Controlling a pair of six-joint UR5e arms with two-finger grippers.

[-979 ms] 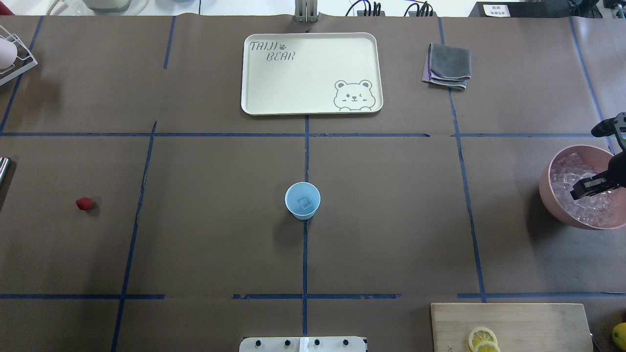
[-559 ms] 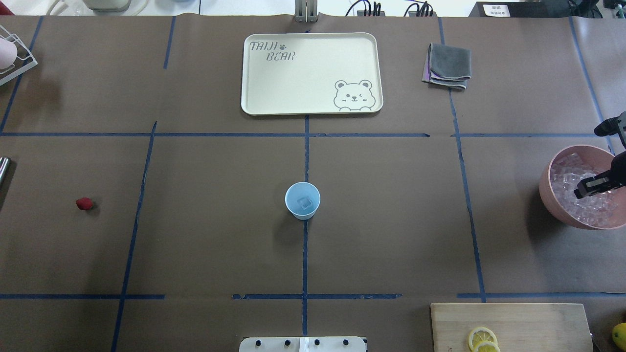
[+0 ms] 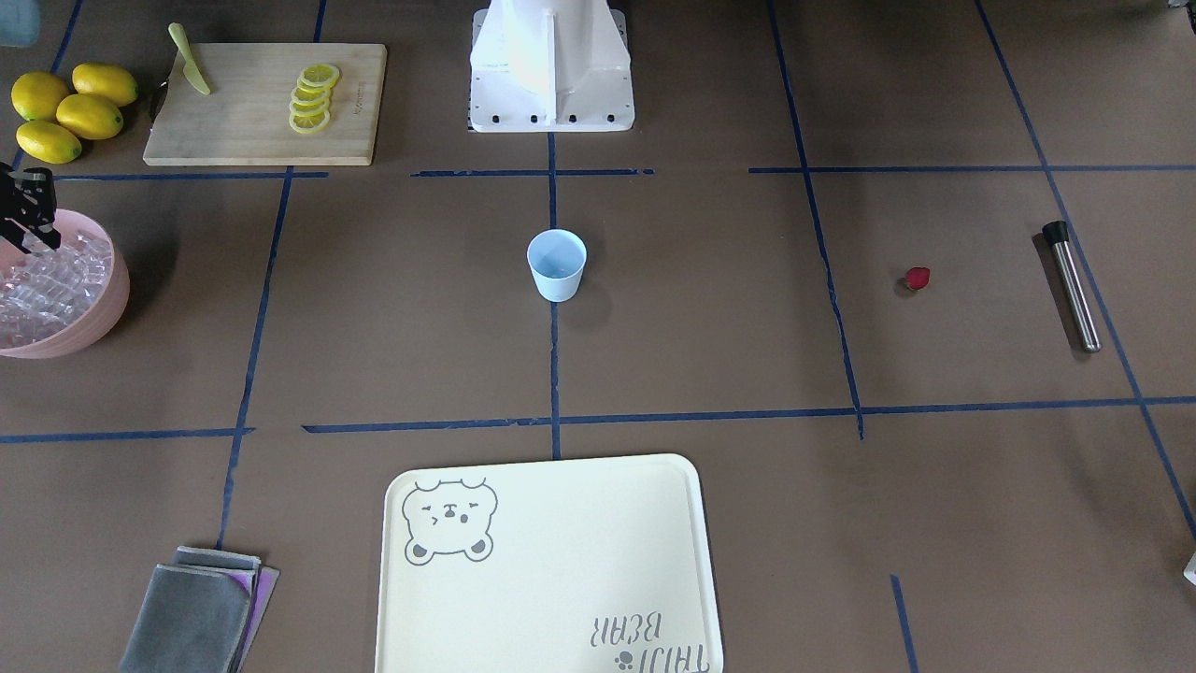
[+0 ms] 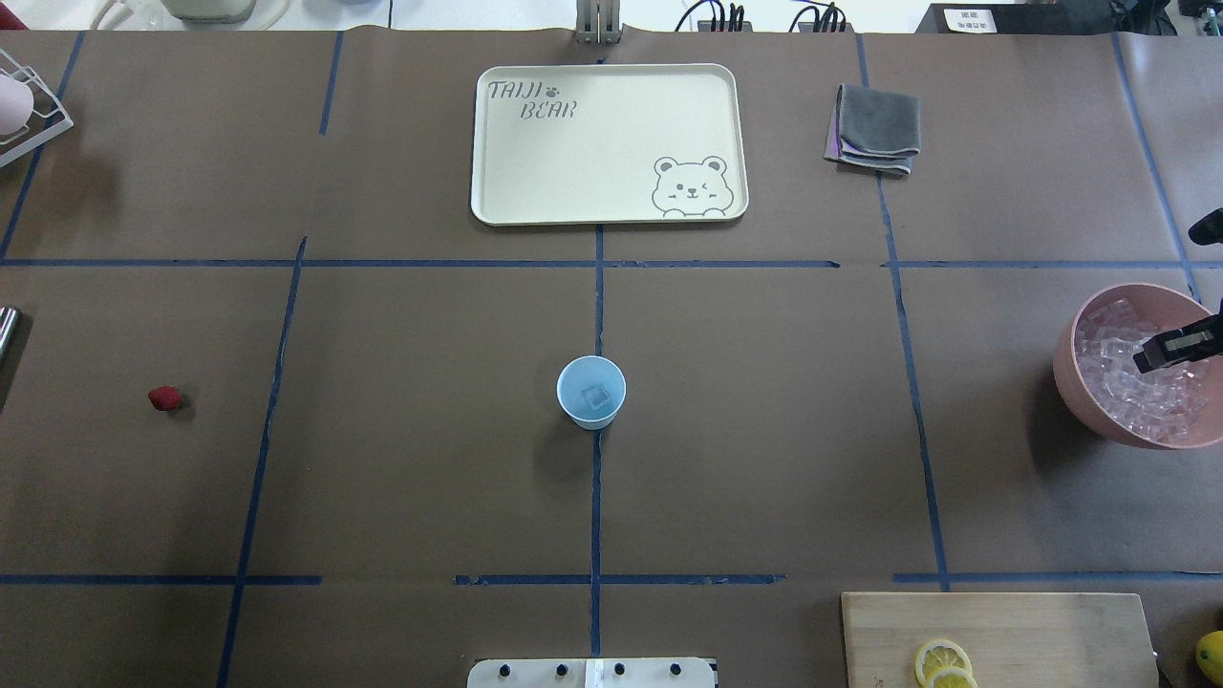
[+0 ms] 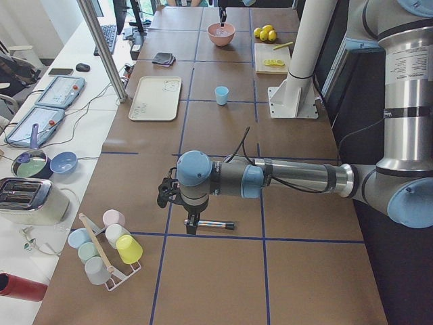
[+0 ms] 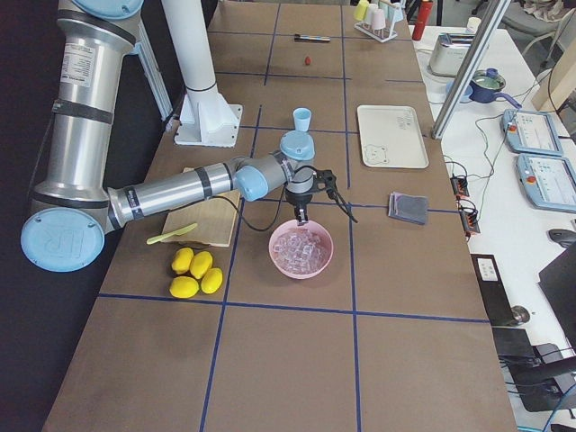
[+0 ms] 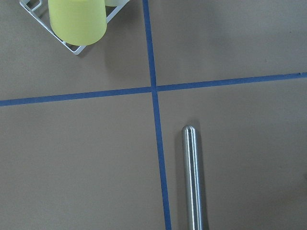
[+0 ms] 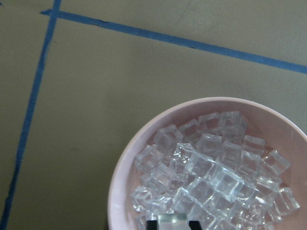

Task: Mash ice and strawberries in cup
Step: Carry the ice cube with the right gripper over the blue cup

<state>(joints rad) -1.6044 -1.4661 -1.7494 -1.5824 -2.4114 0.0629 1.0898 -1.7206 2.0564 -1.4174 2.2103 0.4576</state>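
The pale blue cup (image 4: 591, 392) stands upright at the table's middle with one ice cube (image 4: 598, 397) inside; it also shows in the front view (image 3: 557, 264). The heap of ice (image 4: 1127, 392) fills a pink bowl (image 4: 1068, 387) at the right. My right gripper (image 8: 172, 223) hangs over the ice (image 8: 211, 177), shut on one clear cube; it shows at the overhead view's right edge (image 4: 1168, 352). The strawberry (image 4: 164, 398) lies alone at the left. My left gripper (image 5: 177, 198) hovers over a steel muddler (image 7: 193, 177); I cannot tell whether it is open or shut.
A cream bear tray (image 4: 506, 191) lies at the far middle and a folded grey cloth (image 4: 874, 129) to its right. A cutting board (image 4: 1032, 631) with lemon slices, a knife (image 3: 190, 61) and whole lemons (image 3: 65, 112) sit near the bowl. A cup rack (image 5: 108, 244) stands at the far left.
My right gripper has drawn back toward the overhead view's right edge over the bowl. The cup, the strawberry and the muddler have not moved.
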